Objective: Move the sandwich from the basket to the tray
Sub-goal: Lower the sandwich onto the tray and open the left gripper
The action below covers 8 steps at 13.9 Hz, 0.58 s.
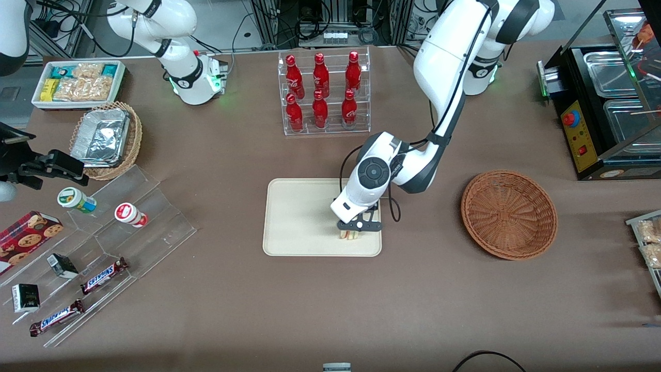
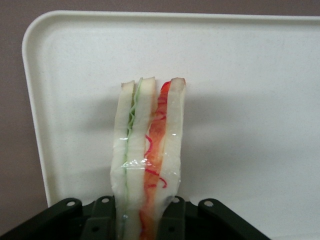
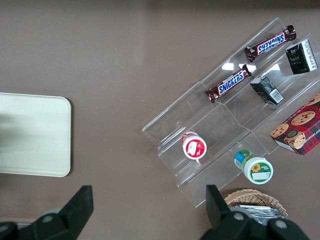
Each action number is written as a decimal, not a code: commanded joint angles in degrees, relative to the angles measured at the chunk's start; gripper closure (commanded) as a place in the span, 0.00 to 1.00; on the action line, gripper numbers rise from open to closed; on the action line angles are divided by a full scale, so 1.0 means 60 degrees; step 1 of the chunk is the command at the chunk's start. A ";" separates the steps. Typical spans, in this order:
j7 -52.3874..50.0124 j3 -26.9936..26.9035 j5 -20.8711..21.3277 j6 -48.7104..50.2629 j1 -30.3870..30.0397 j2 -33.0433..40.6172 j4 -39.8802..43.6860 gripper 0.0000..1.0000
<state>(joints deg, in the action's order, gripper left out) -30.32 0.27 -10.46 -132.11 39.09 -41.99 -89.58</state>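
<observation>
On the table [image 1: 330, 310] lies the tray [image 1: 294, 217], the basket [image 1: 508, 214] well apart toward the working arm's end; over the tray's near corner the end effector [image 1: 356, 230] grips the sandwich [image 2: 147, 150], held upright just above the tray

The table [image 1: 217, 310] was covered edge to edge in a matte brown cloth, evenly lit from above, with only soft shadows. Farther from the front camera than the table, aluminium framing [image 1: 335, 15] and loose black cables [image 1: 242, 26] stood over a grey floor [image 1: 10, 98]. Fixtures noted: 1 clear acrylic bottle rack [image 1: 326, 131] of 2 tiers, 1 stepped acrylic shelf [image 1: 155, 206] (glare on its edges), and 1 black cabinet [image 1: 578, 139] with steel pans at the working arm's end.
</observation>
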 commanded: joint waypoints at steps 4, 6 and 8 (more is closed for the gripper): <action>-0.0147 -0.0073 -0.0044 -0.0012 0.0062 -0.0195 0.0369 0.15; -0.0278 -0.0073 -0.0029 0.0002 0.0062 0.0009 0.0383 0.01; -0.0425 -0.0103 -0.0015 0.0119 0.0033 0.0564 0.0354 0.00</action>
<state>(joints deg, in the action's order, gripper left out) -31.39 0.18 -10.46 -132.29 39.08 -41.91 -87.53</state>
